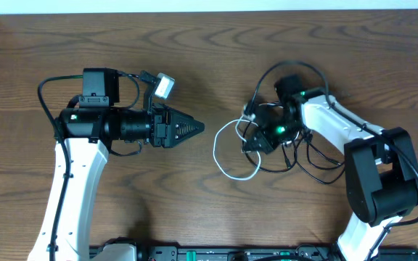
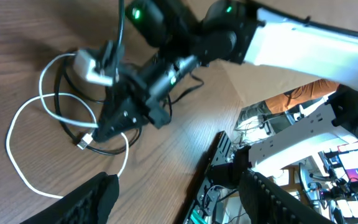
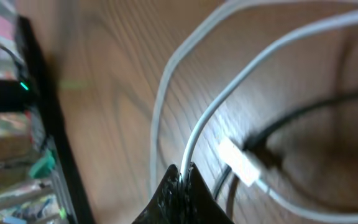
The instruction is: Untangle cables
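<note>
The right tool (image 3: 182,175) is shut tight. Its two fingers pinch the white cord (image 3: 191,146) right at their tips. The cord goes up and away from the fingers in a long curve over the brown wooden counter (image 1: 194,58). Another part of the same white cord runs beside it. A small white plug (image 3: 241,165) hangs above the counter just beside the tips. A black cord (image 3: 303,115) comes up to that plug, but the picture is too blurry to tell if the two are joined.

From above, the white cord makes a big loose loop on the counter, near the middle. The right tool sits at the right edge of that loop. The thin black cords lie in a pile of curls under and around the right arm. Some of them cross the white loop.

The left tool (image 1: 198,128) is open. Its two fingers stand wide apart, with nothing between them. It touches no cord. It points to the right, toward the white loop, and there is bare counter between it and the loop.

The cords are all still bunched together on the right half of the counter.
</note>
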